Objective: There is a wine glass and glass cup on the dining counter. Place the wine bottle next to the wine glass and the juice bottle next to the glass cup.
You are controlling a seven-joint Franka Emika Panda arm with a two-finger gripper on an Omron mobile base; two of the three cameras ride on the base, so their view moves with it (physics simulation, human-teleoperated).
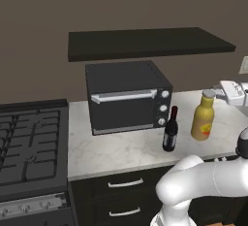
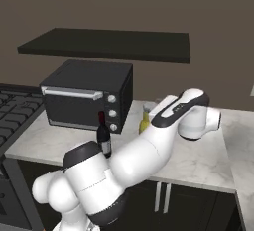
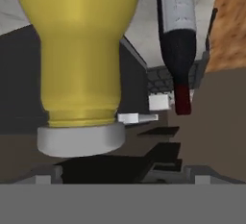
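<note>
Your gripper [image 1: 219, 93] sits at the juice bottle's [image 1: 203, 116] cap; its opening cannot be told. The wine bottle [image 1: 170, 129] stands just left, upright.

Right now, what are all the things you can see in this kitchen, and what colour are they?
juice bottle: one, yellow-orange with grey cap, upright on the wall counter, right of the wine bottle
wine bottle: one, dark with red neck, in front of the toaster oven
toaster oven: one, black, at the back of the counter
wall counter: one, pale marbled top
stove: one, black, left of the counter
shelves: two, dark, on the wall
gripper: one, white, beside the juice bottle's cap
</note>
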